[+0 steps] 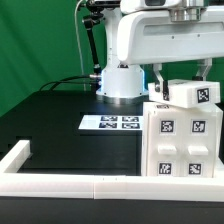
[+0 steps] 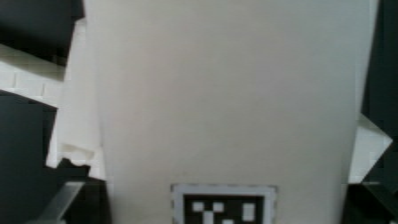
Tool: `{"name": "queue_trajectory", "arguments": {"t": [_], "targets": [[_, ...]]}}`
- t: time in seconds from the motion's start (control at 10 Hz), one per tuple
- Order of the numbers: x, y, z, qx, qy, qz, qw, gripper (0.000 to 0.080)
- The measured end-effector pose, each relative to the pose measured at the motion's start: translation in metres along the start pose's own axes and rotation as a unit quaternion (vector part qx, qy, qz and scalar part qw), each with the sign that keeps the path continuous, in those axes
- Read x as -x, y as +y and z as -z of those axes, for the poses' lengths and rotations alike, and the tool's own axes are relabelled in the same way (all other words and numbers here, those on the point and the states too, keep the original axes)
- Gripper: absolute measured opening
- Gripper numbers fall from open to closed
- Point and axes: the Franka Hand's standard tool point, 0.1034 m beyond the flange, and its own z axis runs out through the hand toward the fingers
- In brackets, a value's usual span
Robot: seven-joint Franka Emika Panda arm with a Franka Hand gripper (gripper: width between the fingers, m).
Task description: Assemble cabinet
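The cabinet (image 1: pixel 180 140) is a large white box with several black-and-white tags, standing at the exterior view's right near the front rail. A smaller white tagged panel (image 1: pixel 190 95) sits at its top. My gripper (image 1: pixel 180 88) comes down from above, with a dark finger on each side of this panel, shut on it. In the wrist view the panel (image 2: pixel 214 100) fills the frame, with one tag (image 2: pixel 222 205) near my gripper (image 2: pixel 222 200). Dark fingers (image 2: pixel 63 200) show at both of its edges. The cabinet's body under it is mostly hidden.
The marker board (image 1: pixel 110 123) lies flat on the black table in front of the robot's white base (image 1: pixel 120 80). Low white border rails (image 1: pixel 60 185) run along the front and the exterior view's left edge. A green curtain hangs behind.
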Motion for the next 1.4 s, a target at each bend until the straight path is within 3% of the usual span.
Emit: {"name": "queue_trajectory", "arguments": {"t": [0.3, 0.5, 0.6, 0.9, 1.0, 1.3, 1.4], "targets": [[0.001, -0.011, 0.003, 0.002, 0.016, -0.219, 0.976, 0.0553], [0.002, -0.011, 0.003, 0.003, 0.017, -0.362, 0.932, 0.0553], [0.002, -0.011, 0.003, 0.002, 0.017, -0.374, 0.927, 0.0553], [0.002, -0.01, 0.003, -0.003, 0.016, -0.473, 0.881, 0.0553], [0.003, -0.01, 0.003, -0.007, 0.016, -0.51, 0.86, 0.0553], [0.008, -0.007, 0.002, -0.033, 0.021, -0.684, 0.729, 0.0553], [0.008, -0.007, 0.002, -0.035, 0.02, -0.693, 0.72, 0.0553]]}}
